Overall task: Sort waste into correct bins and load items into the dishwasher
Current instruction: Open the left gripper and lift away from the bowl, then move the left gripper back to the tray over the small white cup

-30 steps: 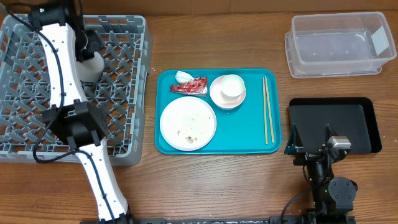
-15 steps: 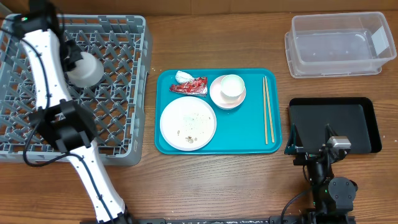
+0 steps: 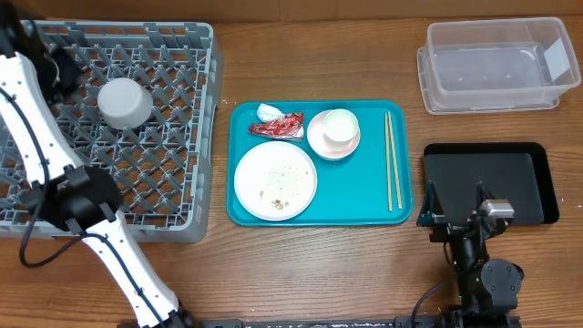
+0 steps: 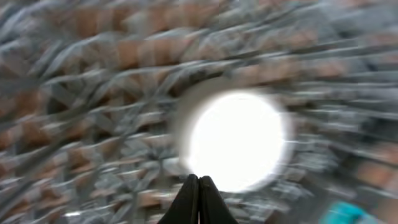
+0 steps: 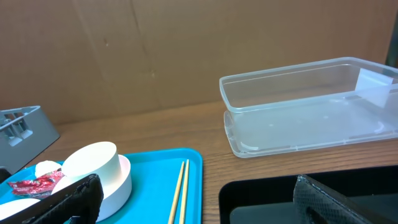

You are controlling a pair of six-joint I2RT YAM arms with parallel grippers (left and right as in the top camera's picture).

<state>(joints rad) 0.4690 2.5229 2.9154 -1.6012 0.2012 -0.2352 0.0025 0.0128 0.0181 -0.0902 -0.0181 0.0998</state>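
A pale bowl point(image 3: 125, 102) sits upside down in the grey dish rack point(image 3: 173, 182); in the blurred left wrist view it is a bright round shape point(image 4: 239, 140). My left gripper point(image 3: 56, 66) is shut and empty, just left of the bowl, with its fingertips together point(image 4: 199, 182). On the teal tray lie the white plate point(image 3: 275, 180) with food scraps, a cup in a pale bowl point(image 3: 335, 132), a red wrapper point(image 3: 278, 126), a white tissue point(image 3: 267, 112) and the chopsticks point(image 3: 392, 173). My right gripper point(image 3: 455, 215) is open point(image 5: 193, 205) over the black tray's left end.
The clear tub point(image 3: 496, 64) stands at the back right, and the black tray point(image 3: 519, 178) lies in front of it. The teal tray point(image 3: 355, 196) lies mid-table between the rack and the bins. The left arm point(image 3: 36, 146) crosses the rack's left side.
My left gripper nudged the bowl a little left in the rack with shut fingers and drew back toward the rack's far left corner. The right arm has not moved.
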